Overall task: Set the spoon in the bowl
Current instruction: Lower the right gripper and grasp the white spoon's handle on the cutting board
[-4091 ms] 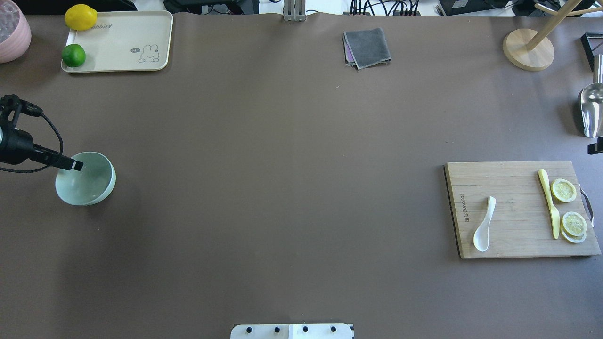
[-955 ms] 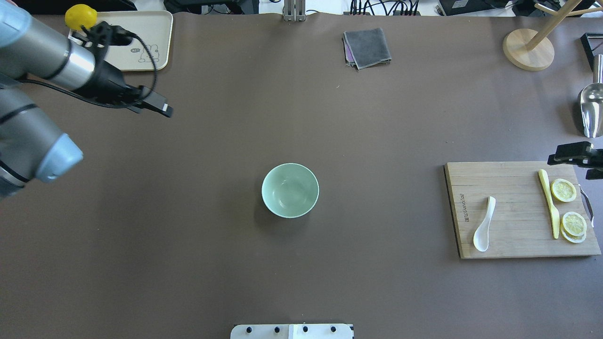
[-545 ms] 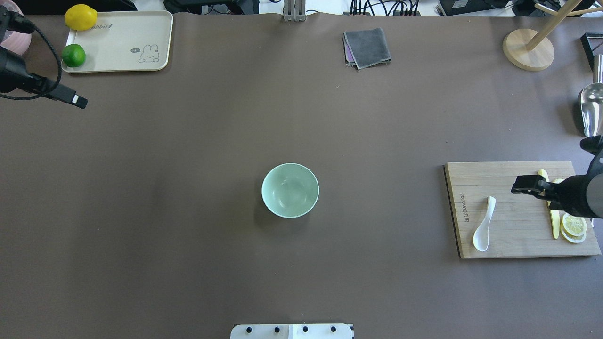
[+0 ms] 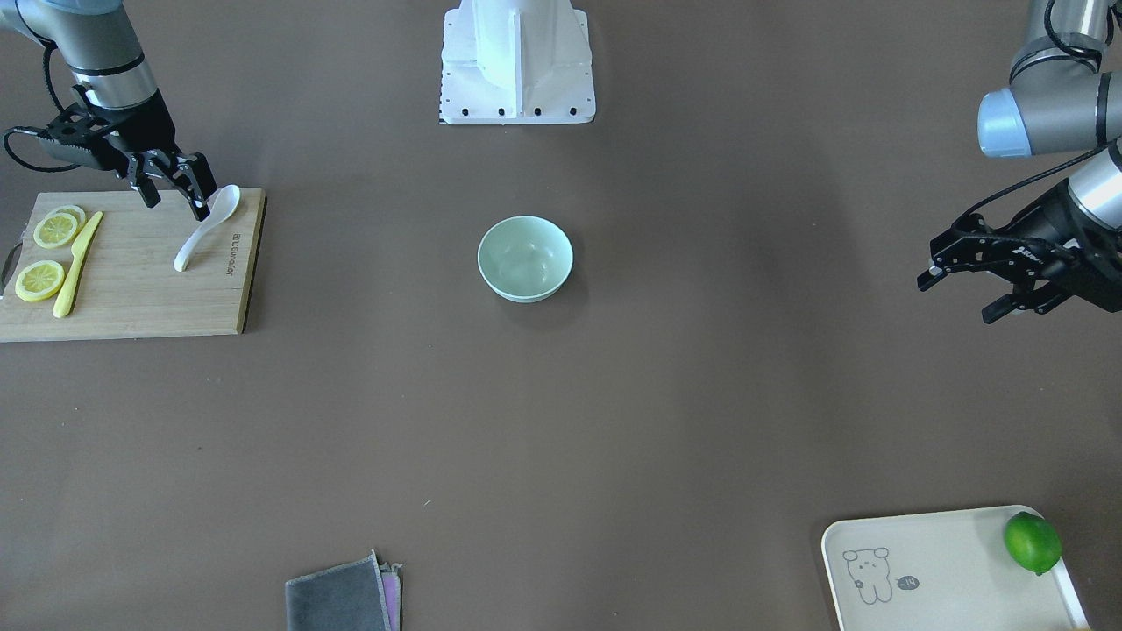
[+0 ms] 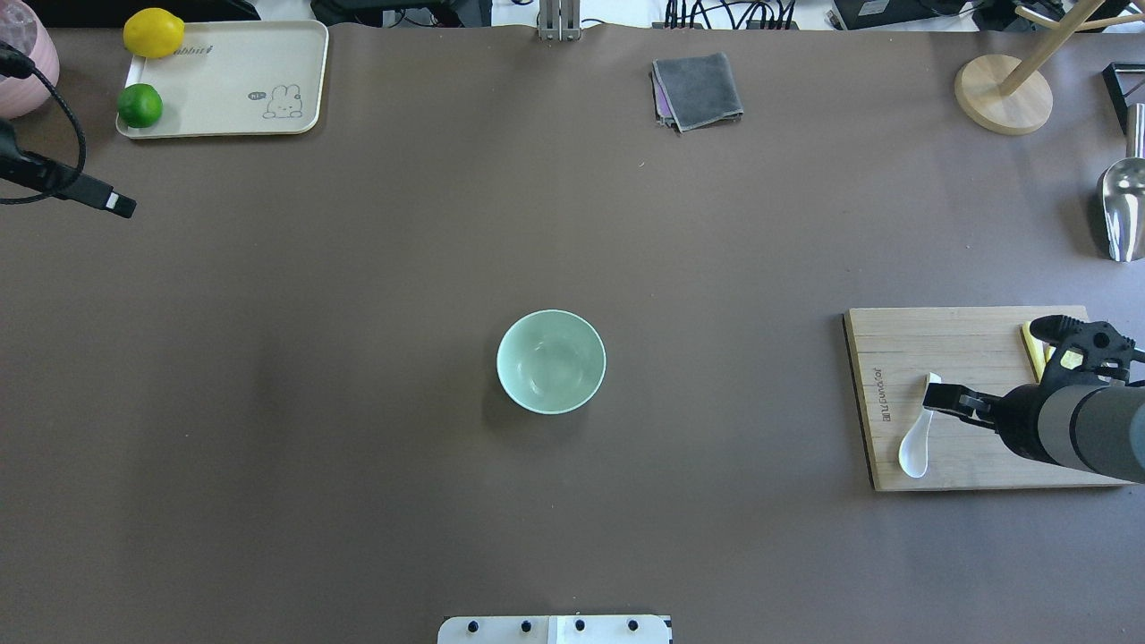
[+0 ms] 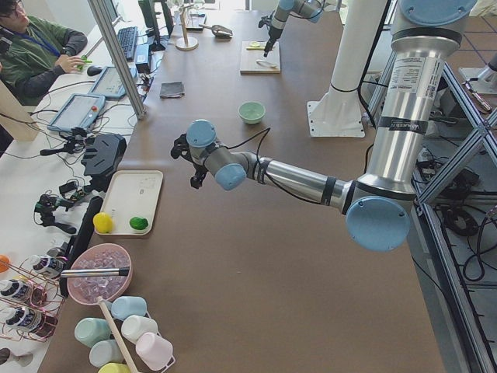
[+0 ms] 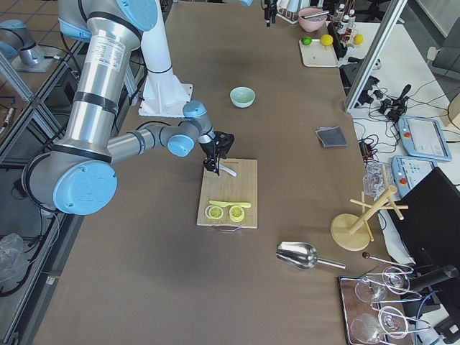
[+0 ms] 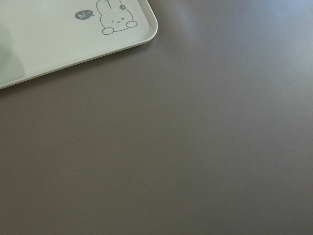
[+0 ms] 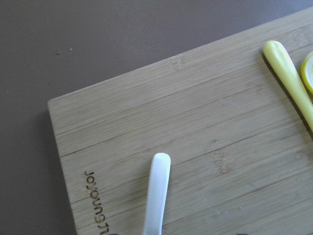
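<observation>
The white spoon [image 5: 916, 440] lies on the wooden cutting board [image 5: 975, 344] at the right, and also shows in the front view [image 4: 207, 225]. Its handle end shows in the right wrist view [image 9: 157, 191]. My right gripper [image 4: 175, 196] is open and hovers just above the spoon's handle, with one finger on each side of it. The mint-green bowl [image 5: 551, 361] stands empty and upright at the table's middle, and also shows in the front view [image 4: 525, 258]. My left gripper [image 4: 957, 298] is open and empty, far off at the table's left side.
A yellow knife [image 4: 74, 254] and lemon slices [image 4: 39, 279] lie on the board beside the spoon. A cream tray [image 5: 224, 80] with a lemon and a lime sits back left. A grey cloth [image 5: 698, 89], a wooden stand [image 5: 1002, 94] and a metal scoop [image 5: 1123, 215] are at the back and right.
The bowl went from the left side to the table's middle, and my left arm drew back to the left. My right gripper came in over the board to the spoon's handle.
</observation>
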Controlling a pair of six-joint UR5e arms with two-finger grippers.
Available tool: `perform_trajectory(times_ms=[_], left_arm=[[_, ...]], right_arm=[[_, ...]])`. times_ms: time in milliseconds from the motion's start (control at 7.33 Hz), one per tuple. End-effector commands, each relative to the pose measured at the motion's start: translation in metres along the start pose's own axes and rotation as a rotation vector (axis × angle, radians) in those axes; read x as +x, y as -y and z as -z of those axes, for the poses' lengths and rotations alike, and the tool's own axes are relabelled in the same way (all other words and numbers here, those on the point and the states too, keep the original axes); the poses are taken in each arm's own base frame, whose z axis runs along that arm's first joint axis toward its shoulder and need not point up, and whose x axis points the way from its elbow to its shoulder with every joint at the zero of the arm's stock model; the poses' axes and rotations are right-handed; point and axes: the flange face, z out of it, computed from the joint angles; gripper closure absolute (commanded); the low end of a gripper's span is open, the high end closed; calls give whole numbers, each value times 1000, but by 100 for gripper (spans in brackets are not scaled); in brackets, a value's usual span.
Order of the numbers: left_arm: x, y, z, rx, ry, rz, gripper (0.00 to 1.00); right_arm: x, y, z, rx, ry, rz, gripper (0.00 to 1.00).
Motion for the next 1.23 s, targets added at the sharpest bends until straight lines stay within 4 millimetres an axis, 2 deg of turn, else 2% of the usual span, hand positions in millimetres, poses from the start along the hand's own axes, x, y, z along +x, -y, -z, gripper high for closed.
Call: perform_trajectory(times_ms=[0,273,545,818,1091], left_arm=[[-2,-5,-2,-5,1,2,1],[-2,-6,-2,-4,0,1,1],[-2,-6,-2,-5,-1,2,1],[-2,-6,-3,-6,0,3,1],[-4,-9,-4,-10,1,6,1]], right_arm=[[-7,-11,-8,14,-31,25,30],[-15,-15,-20,21,-36,26,34],[-17,-15,-23,23,-42,26,46],[-15,-15,-26,23,-59,28,53],[-15,-16,-27,22,-65,30,53]])
